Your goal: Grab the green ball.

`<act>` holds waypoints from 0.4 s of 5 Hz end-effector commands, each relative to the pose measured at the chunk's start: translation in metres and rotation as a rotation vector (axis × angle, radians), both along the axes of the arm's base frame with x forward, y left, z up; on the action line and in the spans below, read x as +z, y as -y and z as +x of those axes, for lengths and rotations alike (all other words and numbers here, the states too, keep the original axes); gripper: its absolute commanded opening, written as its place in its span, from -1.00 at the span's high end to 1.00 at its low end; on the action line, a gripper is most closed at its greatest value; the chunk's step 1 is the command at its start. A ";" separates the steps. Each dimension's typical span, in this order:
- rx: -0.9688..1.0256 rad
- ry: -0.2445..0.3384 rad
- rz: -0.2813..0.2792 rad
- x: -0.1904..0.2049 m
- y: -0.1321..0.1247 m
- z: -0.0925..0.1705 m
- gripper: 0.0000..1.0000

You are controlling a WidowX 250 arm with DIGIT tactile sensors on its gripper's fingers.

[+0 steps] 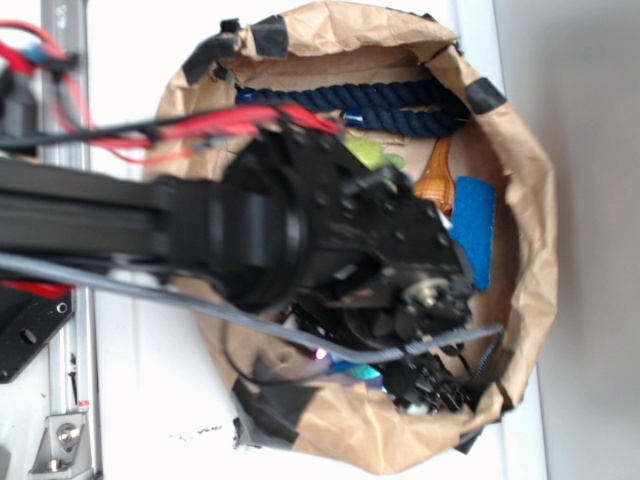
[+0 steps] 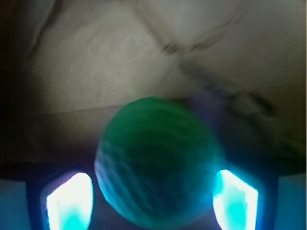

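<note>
The green ball (image 2: pixel 158 163) fills the middle of the wrist view, teal-green and smeared by motion, lying against the brown paper floor. My gripper (image 2: pixel 152 201) is open, its two glowing fingertips (image 2: pixel 69 203) standing close on either side of the ball's lower half. A thin dark gap shows at the left finger and the right one is nearly touching. In the exterior view the gripper (image 1: pixel 430 385) reaches down into the front right of the paper bag (image 1: pixel 530 200). There the black arm (image 1: pixel 300 230) hides part of the ball.
Inside the bag lie a dark blue rope (image 1: pixel 380 108) along the back wall, a blue sponge (image 1: pixel 474 228) at the right, a wooden piece (image 1: pixel 436 180) and a yellow-green plush toy (image 1: pixel 365 152). The bag's taped rim surrounds the gripper closely.
</note>
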State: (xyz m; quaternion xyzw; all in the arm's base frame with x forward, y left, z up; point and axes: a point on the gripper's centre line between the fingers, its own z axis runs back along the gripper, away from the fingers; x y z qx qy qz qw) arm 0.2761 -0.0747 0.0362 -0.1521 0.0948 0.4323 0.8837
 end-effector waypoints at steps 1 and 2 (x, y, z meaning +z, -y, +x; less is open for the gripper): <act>-0.104 0.098 0.059 0.000 -0.003 -0.005 1.00; -0.242 0.190 0.120 0.032 -0.020 -0.005 1.00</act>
